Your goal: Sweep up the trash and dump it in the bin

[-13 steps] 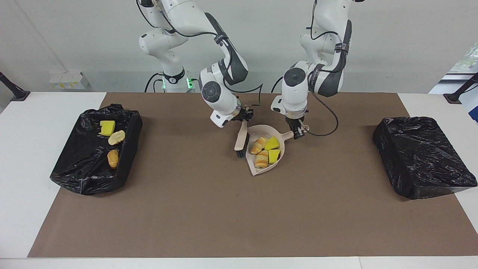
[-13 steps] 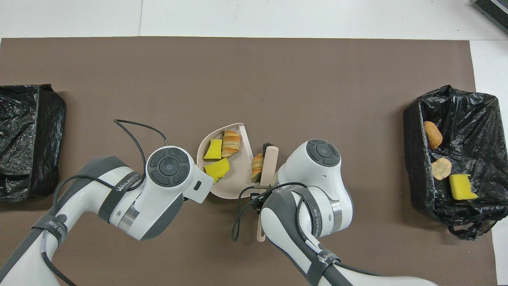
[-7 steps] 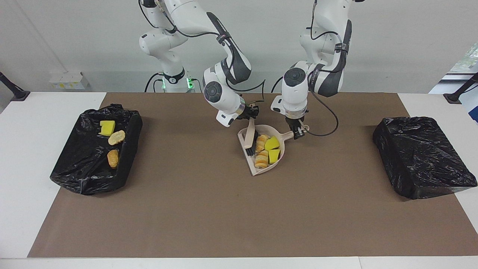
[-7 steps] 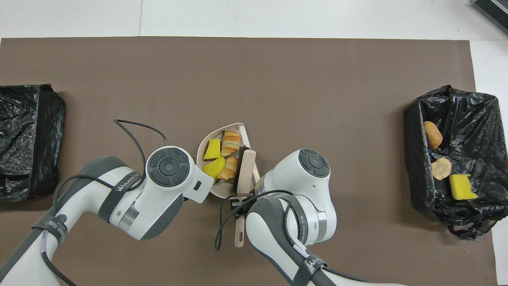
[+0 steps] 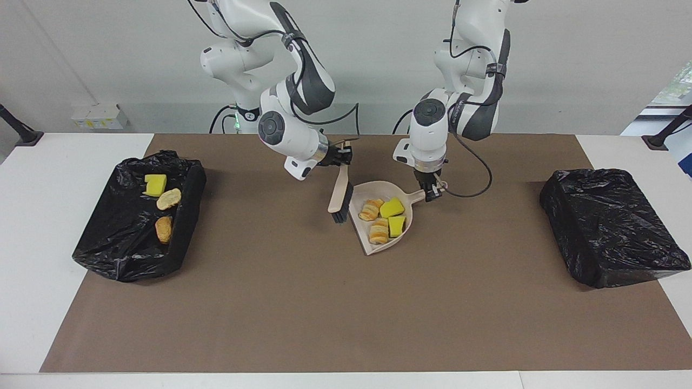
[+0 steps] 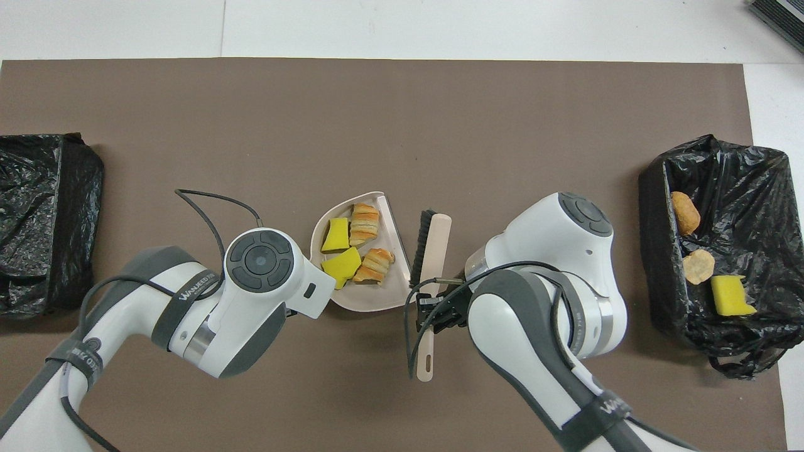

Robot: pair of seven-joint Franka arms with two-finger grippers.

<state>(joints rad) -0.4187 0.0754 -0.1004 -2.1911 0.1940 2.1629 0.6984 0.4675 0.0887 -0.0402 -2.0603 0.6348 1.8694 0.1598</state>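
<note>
Dustpan and brush gripped at frame centre
The left gripper (image 5: 431, 193) is pinched on the dustpan (image 5: 361, 211) handle, the right gripper (image 5: 343, 156) on the brush (image 5: 338, 198) — yellow and orange-brown trash (image 5: 384, 217) lies in the pan, more in the bin (image 5: 189, 189) at left; brown mat (image 5: 303, 302), white wall.

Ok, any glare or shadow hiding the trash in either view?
Facing view: even light, a soft shadow under the dustpan, its four pieces clear. Overhead view: sheen on the bin liner, yet the three pieces inside read plainly.
</note>
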